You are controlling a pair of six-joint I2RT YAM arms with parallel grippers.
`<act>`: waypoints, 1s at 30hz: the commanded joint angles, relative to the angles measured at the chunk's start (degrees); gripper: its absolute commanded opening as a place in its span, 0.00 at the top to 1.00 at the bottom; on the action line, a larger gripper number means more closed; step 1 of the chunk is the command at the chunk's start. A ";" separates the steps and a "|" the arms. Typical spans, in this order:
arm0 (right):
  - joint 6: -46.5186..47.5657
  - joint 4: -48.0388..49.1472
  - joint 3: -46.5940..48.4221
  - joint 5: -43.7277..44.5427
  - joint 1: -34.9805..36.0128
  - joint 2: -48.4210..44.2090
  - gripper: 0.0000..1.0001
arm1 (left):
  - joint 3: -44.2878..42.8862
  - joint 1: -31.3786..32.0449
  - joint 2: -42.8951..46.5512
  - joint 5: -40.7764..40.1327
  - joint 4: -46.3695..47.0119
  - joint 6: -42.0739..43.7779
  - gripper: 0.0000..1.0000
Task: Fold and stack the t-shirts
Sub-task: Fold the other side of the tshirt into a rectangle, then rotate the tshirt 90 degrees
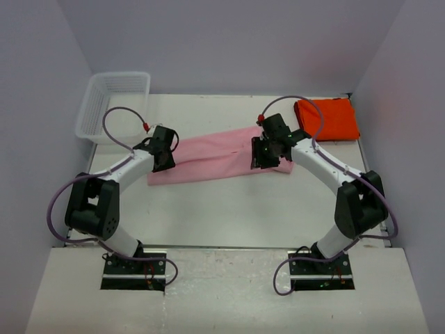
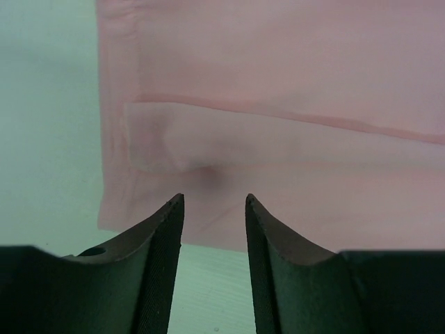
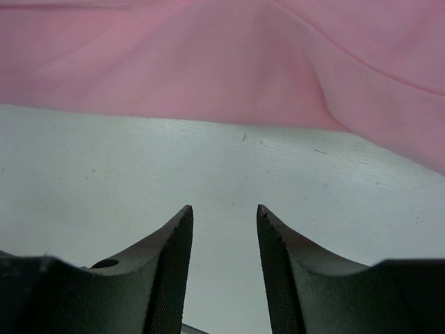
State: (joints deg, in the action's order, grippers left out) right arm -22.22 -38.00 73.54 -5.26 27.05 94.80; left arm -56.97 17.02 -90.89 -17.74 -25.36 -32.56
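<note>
At the near edge of the table the two bases sit side by side. From them the left arm and the right arm bow outward and then reach in toward the middle.

The left gripper hangs over the left end of the pink shirt. In its wrist view the left gripper is partly open, with a clear gap between the dark fingers and nothing held. The tips sit over the shirt's near hem, and just ahead of them is a small shadowed dimple in the pink shirt. I cannot tell whether the tips touch the cloth. A folded-over layer runs across the shirt beyond the dimple, and bare table shows to the left.

The right gripper is over the right end of the same shirt. In its wrist view the right gripper is open about as far and also empty. Its fingers are above bare table, apart from the cloth. The pink shirt lies ahead, with its wavy edge crossing the view.

From above, the pink shirt is a long, narrow folded band lying flat across the middle of the table. It slants from near-left to far-right between the two grippers.

Farther back, the orange shirt lies folded into a neat block at the far right corner, well apart from the pink one. The basket stands at the far left corner.
</note>
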 commanded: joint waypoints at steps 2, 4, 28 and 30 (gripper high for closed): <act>0.33 2.23 -3.40 -1.77 0.20 -4.63 0.59 | 0.89 -0.05 1.60 -9.33 -1.26 -4.97 0.60; -0.19 3.10 -4.80 -4.22 0.20 -3.93 0.90 | -0.41 0.03 -0.06 -9.16 -1.61 -4.89 0.68; -2.22 4.34 21.11 -18.38 5.12 26.30 1.00 | -19.67 -3.91 -18.69 -0.20 2.34 2.67 1.00; -2.39 3.99 21.65 -19.09 5.29 27.88 1.00 | -21.50 -4.44 -20.11 0.59 2.25 3.02 1.00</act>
State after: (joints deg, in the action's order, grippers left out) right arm -24.21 -32.80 92.40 -22.17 31.57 120.92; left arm -74.74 13.82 -109.60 -19.25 -24.64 -31.62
